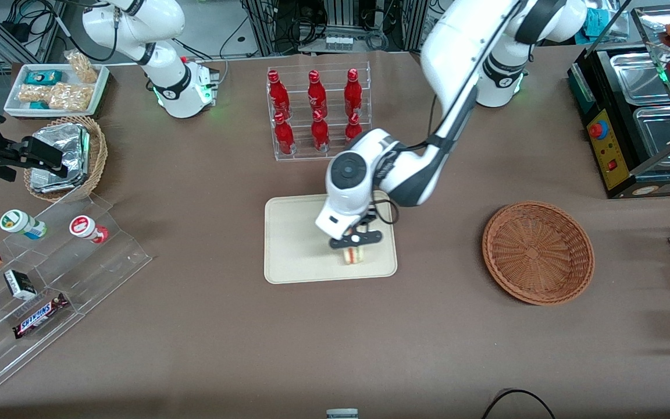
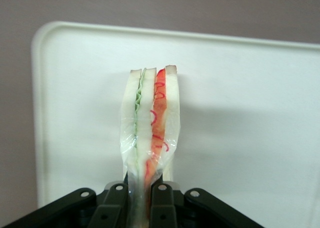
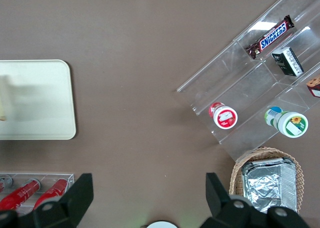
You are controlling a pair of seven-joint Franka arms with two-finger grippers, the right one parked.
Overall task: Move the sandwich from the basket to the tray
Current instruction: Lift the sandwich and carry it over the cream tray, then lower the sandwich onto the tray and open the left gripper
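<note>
The sandwich, a wrapped wedge of white bread with a green layer and a red-orange layer, is pinched on edge between the fingers of the left arm's gripper, just below the middle of the front view. In the wrist view the black fingers are pressed against the bread's two outer faces and the clear wrap bulges around the filling, the wedge reaching out over the pale surface. It sits over the cream tray, in the part of the tray nearer the front camera and toward its working-arm edge; whether its lower edge touches the tray cannot be told. The tray lies at the centre of the brown table. Toward the working arm's end of the table, at the right of the front view and well apart from the tray, lies the reddish-brown wicker basket, with nothing in it. Above the tray in the front view, farther from the camera, a clear rack holds red bottles. At the left of that view stands a clear stepped display with cups and a Snickers bar, and above it a tan basket of foil packets.
</note>
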